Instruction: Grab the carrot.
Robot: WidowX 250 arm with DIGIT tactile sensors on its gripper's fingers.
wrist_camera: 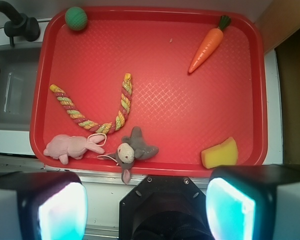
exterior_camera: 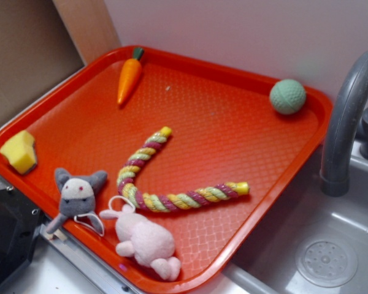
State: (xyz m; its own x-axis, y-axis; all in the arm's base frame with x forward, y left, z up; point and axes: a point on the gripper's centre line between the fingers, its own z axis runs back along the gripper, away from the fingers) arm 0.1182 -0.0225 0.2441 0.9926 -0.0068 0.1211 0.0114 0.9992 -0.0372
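- Exterior view: a red tray (exterior_camera: 233,79) sits on the surface beside a grey sink (exterior_camera: 331,245) with a grey tap (exterior_camera: 346,116).
- The carrot (exterior_camera: 128,80) lies flat near the far left corner of the tray, its green top toward the rim and its tip toward the middle. Nothing touches it.
- A green ball (exterior_camera: 287,96) rests near the far right corner, well apart from the carrot.
- A striped rope toy (exterior_camera: 165,177) bends in a V shape in the middle of the tray.
- A yellow sponge (exterior_camera: 19,151) sits at the left edge. A grey bunny (exterior_camera: 78,194) and a pink bunny (exterior_camera: 144,239) lie at the near edge, just beside each other.
- The arm does not show in this view.
- Wrist view: the camera looks straight down from high above the near edge of the tray.
- The fingers (wrist_camera: 147,210) show at the bottom, one pad (wrist_camera: 62,212) on the left and one on the right, set wide apart with nothing between them.
- The carrot (wrist_camera: 207,46) lies in the top right part of the tray (wrist_camera: 155,15), far from the fingers.
- The sponge (wrist_camera: 220,153) is the thing nearest the right pad.
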